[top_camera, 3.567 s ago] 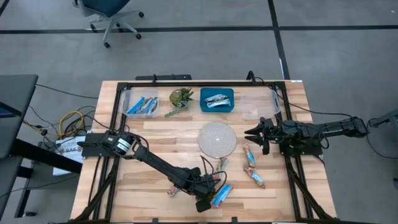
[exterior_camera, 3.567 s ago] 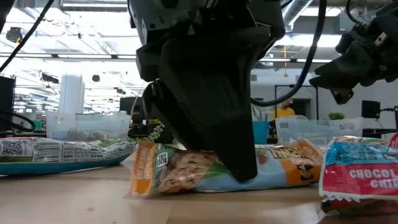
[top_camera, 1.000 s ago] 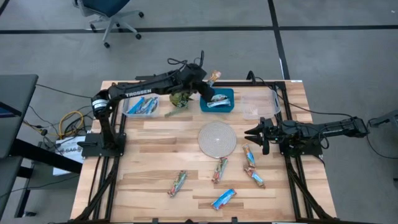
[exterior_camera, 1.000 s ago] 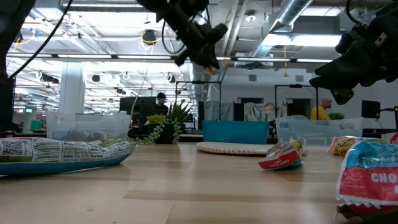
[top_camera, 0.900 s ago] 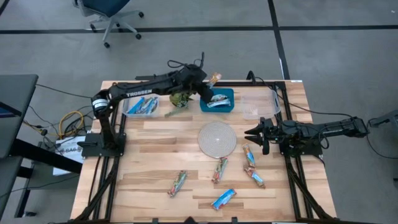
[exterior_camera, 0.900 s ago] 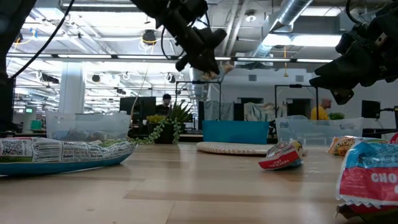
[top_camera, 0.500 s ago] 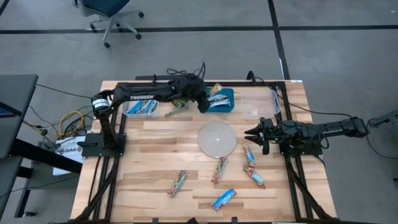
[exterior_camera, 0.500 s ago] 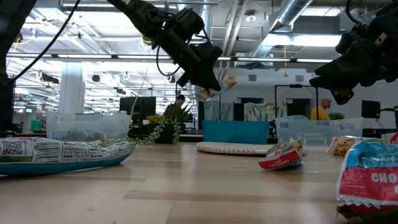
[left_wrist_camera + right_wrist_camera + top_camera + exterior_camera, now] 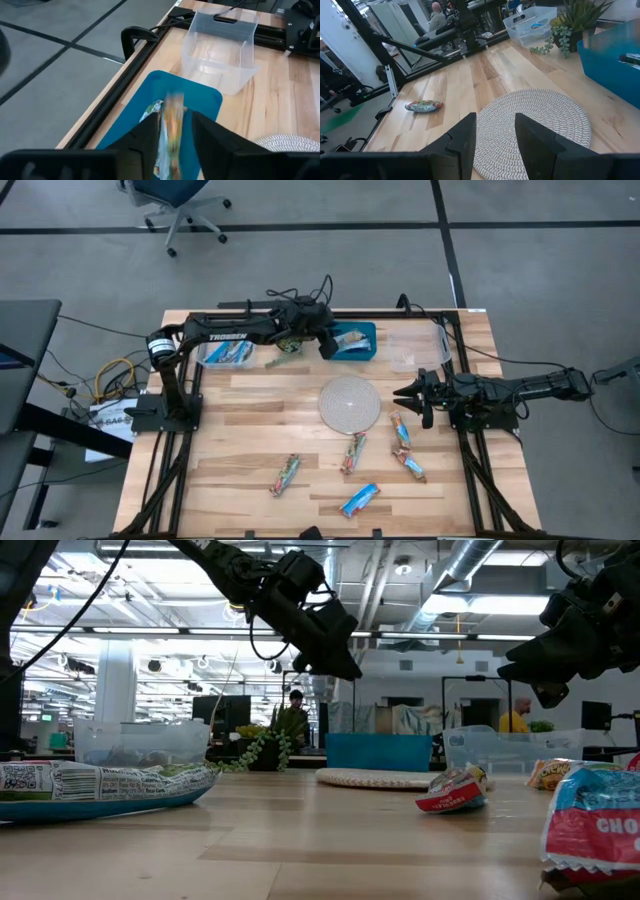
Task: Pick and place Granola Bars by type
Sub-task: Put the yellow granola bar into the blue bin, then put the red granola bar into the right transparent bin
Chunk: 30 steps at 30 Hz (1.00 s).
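The light wooden slatted table (image 9: 250, 410) carried, along its far edge, a clear plastic bin with blue-wrapped bars (image 9: 228, 350), a green leafy plant-like ornament (image 9: 290, 340), a blue rectangular plastic tray (image 9: 366, 352) and an empty clear plastic bin (image 9: 418, 348). A round pale woven mat (image 9: 349, 403) lay at the table's centre.

The left arm reached across the far edge, its left gripper (image 9: 328, 343) over the near-left corner of the blue tray. Half a second before, it had been higher and carried an orange-and-green wrapped granola bar (image 9: 173, 125) at its tip. In the left wrist view that bar appeared blurred between parted fingers, above the silver-green bars already in the tray; it was probably just released and dropping, though the blur leaves this uncertain. If so, one more bar of that type was sorted.

The right gripper (image 9: 410, 393) waited beside the mat, unmoved, its fingers spread and holding nothing.

Five loose wrapped granola bars (image 9: 352, 452) remained on the near half of the table, including a bright blue one (image 9: 357, 499) nearest the front edge. The sorting was judged roughly half complete.
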Motion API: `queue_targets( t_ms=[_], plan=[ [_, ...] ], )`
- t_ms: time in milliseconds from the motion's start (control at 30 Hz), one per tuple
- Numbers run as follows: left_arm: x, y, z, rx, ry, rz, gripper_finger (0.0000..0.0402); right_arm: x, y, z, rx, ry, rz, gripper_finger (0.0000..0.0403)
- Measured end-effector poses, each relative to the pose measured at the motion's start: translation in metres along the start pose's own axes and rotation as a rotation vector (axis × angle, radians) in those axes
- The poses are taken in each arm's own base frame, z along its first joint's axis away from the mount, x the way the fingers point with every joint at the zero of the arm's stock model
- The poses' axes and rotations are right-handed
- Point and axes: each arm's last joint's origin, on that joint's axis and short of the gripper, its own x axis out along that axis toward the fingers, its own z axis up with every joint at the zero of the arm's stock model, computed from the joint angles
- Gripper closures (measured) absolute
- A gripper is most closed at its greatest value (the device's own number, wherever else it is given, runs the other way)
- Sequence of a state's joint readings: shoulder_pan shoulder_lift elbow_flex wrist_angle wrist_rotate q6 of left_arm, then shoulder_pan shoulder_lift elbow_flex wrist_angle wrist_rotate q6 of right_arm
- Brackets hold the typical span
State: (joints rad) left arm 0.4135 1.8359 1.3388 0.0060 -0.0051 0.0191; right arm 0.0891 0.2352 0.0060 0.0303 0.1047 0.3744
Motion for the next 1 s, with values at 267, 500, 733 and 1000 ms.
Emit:
queue_targets(
  t_ms=[267,500,733,1000],
  plan=[
    [0.000,-0.001,0.000,0.006,-0.004,0.007,0.0238,0.000,0.000,0.000,0.000,0.000,0.000,0.0275],
    [-0.001,-0.023,0.001,-0.060,-0.002,-0.075,0.0236,0.000,0.000,0.000,0.000,0.000,0.000,0.0275],
    [-0.007,-0.053,0.002,-0.055,0.004,-0.149,0.0236,0.000,0.000,0.000,0.000,0.000,0.000,0.0275],
    [-0.050,-0.074,0.017,0.011,0.018,-0.233,0.0236,0.000,0.000,0.000,0.000,0.000,0.000,0.0275]
  ],
)
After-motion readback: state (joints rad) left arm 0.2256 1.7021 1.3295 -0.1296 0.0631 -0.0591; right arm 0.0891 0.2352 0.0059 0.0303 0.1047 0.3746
